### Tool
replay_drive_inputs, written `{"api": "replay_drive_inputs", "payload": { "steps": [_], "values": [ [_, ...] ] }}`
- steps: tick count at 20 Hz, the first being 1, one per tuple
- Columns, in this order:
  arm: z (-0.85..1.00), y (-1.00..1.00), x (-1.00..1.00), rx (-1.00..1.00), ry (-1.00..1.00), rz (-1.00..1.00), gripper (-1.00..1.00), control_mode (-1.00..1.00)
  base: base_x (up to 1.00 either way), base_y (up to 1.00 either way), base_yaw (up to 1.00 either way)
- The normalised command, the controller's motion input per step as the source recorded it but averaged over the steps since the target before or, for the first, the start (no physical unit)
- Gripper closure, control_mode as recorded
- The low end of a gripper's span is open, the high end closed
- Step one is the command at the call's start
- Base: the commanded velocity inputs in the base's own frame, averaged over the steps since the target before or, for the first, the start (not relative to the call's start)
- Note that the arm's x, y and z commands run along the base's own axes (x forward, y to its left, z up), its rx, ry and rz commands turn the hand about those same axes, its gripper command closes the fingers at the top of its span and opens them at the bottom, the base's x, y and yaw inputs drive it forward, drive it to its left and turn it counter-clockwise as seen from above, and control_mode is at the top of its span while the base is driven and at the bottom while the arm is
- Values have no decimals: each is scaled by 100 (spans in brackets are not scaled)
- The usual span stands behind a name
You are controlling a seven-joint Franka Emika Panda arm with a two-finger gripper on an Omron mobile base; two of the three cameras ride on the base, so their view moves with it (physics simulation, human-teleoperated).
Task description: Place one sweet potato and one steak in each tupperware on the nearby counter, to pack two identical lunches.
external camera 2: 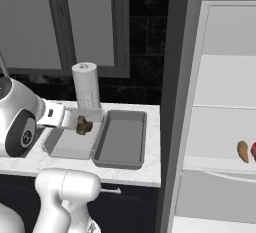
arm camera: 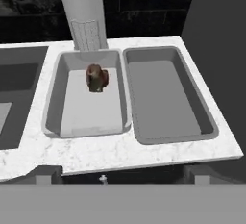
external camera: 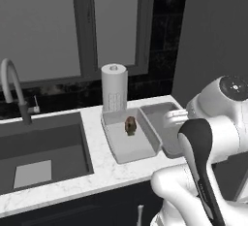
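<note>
Two tupperware trays lie side by side on the white marbled counter (arm camera: pixel 120 153). In the lighter tupperware (arm camera: pixel 53 104) lies a dark brown lumpy steak (arm camera: pixel 97 78), also seen as the steak (external camera: pixel 130 125) and the steak (external camera 2: pixel 83 125). Nothing is inside the darker tupperware (arm camera: pixel 169 130). One sweet potato (external camera 2: pixel 242 151) and a red steak (external camera 2: pixel 253 151) rest on a white shelf at the right. My gripper (external camera 2: pixel 69 119) hovers above the trays, open and holding nothing; the gripper (external camera: pixel 168 118) shows over the darker tray.
A paper towel roll (arm camera: pixel 86 14) stands just behind the lighter tray. A dark sink (external camera: pixel 43 152) with a curved faucet (external camera: pixel 14 89) lies to the left. A tall dark panel (external camera 2: pixel 175 102) separates the counter from the white shelves (external camera 2: pixel 220 127).
</note>
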Motion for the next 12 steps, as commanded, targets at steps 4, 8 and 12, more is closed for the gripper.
{"api": "replay_drive_inputs", "payload": {
  "steps": [4, 8, 12],
  "values": [
    [0, 0, 0, 0, 0, 0, -100, 100, -100, -16, 0],
    [0, 0, 0, 0, 0, 0, -100, 100, -100, -28, 0],
    [0, 0, 0, 0, 0, 0, -100, 100, -87, -66, -2]
  ]
}}
